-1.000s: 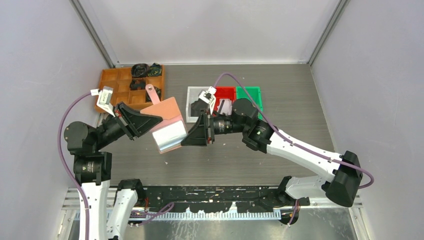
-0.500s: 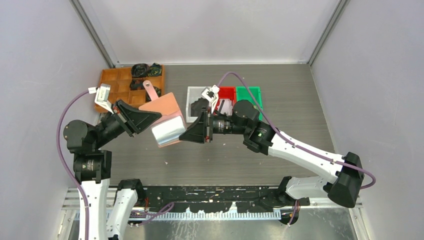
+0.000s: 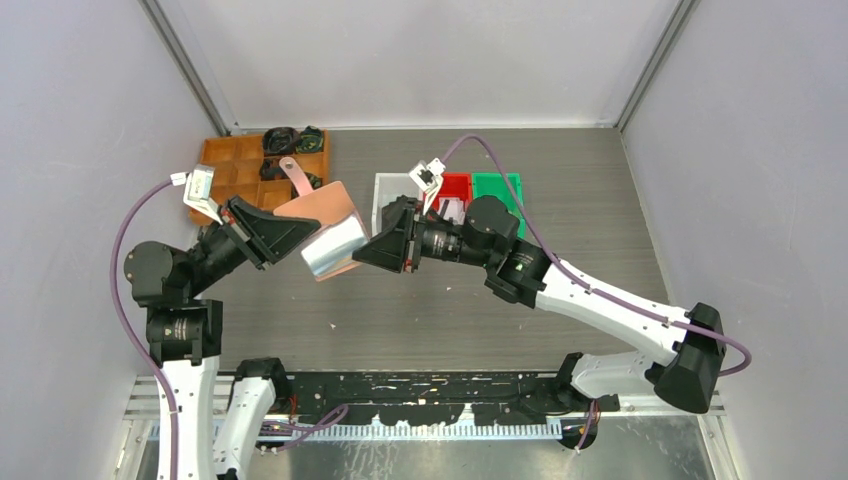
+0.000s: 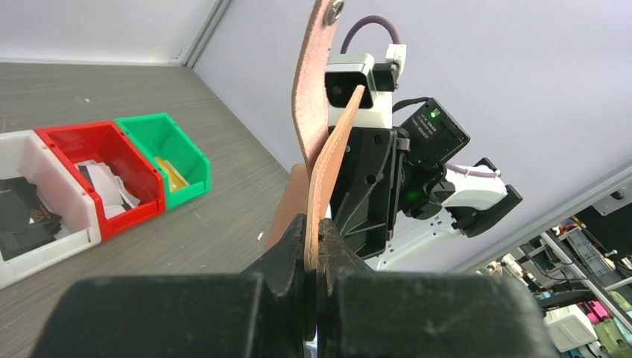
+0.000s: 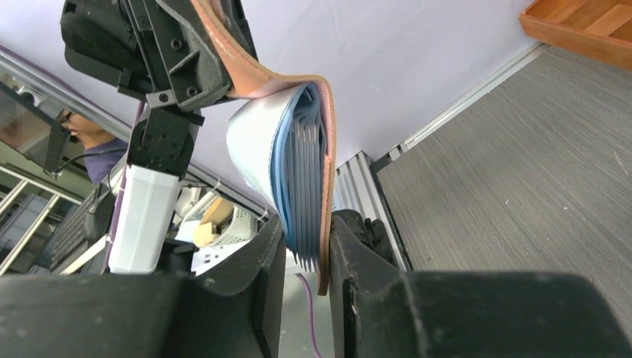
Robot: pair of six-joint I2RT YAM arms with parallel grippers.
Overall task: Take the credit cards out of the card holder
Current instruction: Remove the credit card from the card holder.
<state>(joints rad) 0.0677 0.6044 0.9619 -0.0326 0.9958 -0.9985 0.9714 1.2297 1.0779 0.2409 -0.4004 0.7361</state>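
**Gripping the card holder from both ends, clear of the table**

From the top camera, the left pincer (image 3: pixel 303 236) is closed on one edge of the tan leather card holder (image 3: pixel 335 222) and holds it in the air above the grey table (image 3: pixel 600 200). The right pincer (image 3: pixel 372 249) meets the holder's other end, directly opposite the left one. The holder's pale, silvery side lies between the two. A pink strap (image 3: pixel 296 180) sticks out past the left pincer toward a wooden tray (image 3: pixel 225 165) of small dark items. Behind the right pincer, three bins sit side by side: white (image 3: pixel 390 182), red (image 3: pixel 458 185) and green (image 3: pixel 497 188).

On the left wrist camera, that pincer's black fingers (image 4: pixel 287 250) are pressed tight on the leather cover with no gap showing. The cover and strap rise straight up from the grip. Just beyond the leather the right arm's wrist faces the lens, and the bins lie off to one side on the table.

The right wrist camera shows its own jaws set narrow around the holder's free end. A fan of blue-grey plastic sleeves shows, backed by the leather cover. Sleeves and cover hang down between the two fingers, one finger close along each side. Past them, the left pincer grips the cover's far end.
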